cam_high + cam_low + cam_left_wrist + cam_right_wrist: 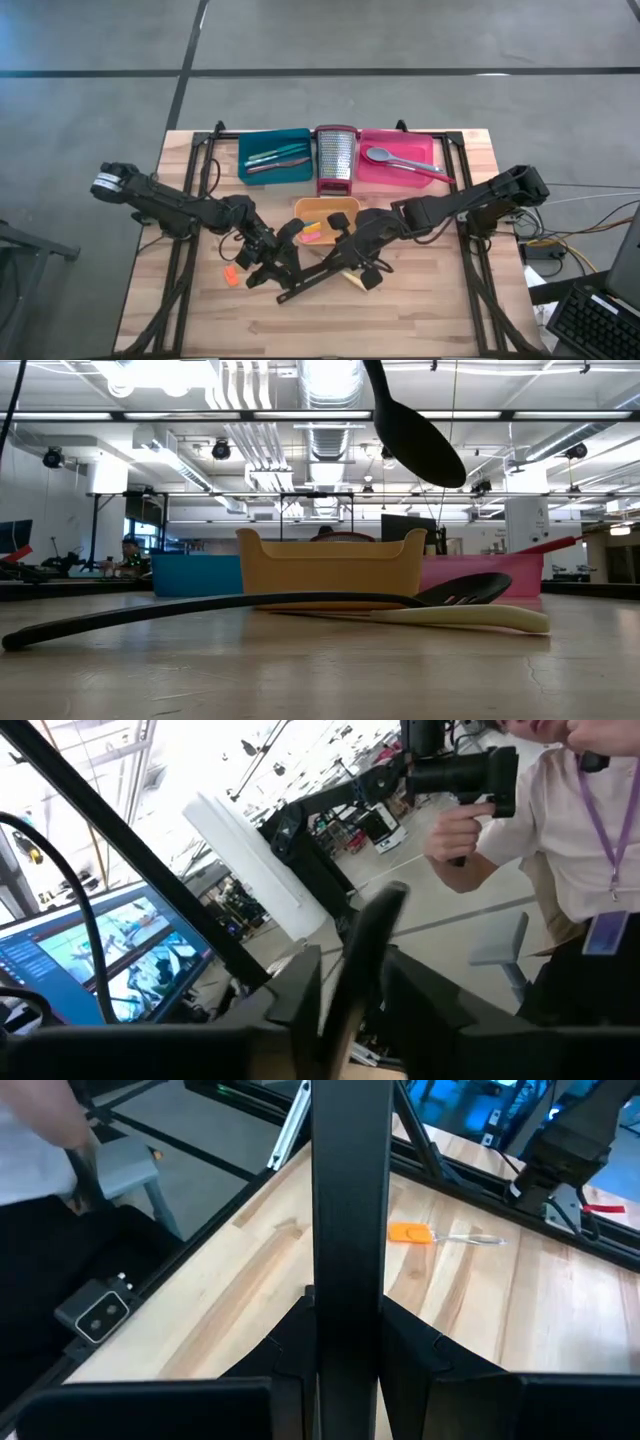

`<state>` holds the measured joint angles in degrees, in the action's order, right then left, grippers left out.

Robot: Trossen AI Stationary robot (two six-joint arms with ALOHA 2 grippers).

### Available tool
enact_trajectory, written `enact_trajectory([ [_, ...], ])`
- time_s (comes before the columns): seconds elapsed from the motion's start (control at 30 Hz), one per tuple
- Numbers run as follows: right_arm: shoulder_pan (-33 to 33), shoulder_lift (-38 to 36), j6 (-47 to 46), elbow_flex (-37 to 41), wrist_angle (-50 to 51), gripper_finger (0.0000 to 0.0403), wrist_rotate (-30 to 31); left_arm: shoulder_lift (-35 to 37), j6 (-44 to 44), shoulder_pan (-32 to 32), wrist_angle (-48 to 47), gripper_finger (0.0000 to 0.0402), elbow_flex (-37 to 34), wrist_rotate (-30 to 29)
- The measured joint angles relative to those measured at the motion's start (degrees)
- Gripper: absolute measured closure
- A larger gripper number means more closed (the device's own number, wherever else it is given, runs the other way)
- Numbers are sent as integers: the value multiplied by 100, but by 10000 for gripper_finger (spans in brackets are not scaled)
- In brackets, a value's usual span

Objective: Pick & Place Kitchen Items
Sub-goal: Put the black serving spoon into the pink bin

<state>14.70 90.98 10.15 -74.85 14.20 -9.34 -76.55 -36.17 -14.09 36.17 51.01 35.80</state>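
while the left gripper (268, 246) is closing around a black handle (362, 955), the right gripper's (352, 248) jaws clamp the long black spoon (348, 1230)

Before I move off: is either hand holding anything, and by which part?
The right hand grips a long black utensil handle along its shaft. The left hand has a dark handle between its fingers; a grip cannot be told.

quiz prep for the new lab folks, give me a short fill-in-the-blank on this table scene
1. The steel grater stands between the teal tray and the ____ tray.
2. The grey spoon lies in the ____ tray.
3. The small tool lying loose on the wooden table has an ____ head.
4. The right gripper is shut on a long ____ handle.

Missing words: pink; pink; orange; black
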Motion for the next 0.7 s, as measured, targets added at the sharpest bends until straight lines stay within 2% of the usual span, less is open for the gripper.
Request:
enact_trajectory([
  [0.17, -60, 7, -101, 9, 5, 341, -98, 0, -304, 11, -141, 371, 68, -20],
  [0.5, -123, 10, -266, 22, 57, 341, -260, 18, -314, 9, -824, 375, 270, -109],
  [0.57, -110, -19, -481, 22, 84, 323, -293, 46, -277, 4, -1008, 375, 338, -149],
  [0.7, -86, -147, -991, 5, 360, 255, -197, 98, 25, -14, -1705, 377, 469, -486],
])
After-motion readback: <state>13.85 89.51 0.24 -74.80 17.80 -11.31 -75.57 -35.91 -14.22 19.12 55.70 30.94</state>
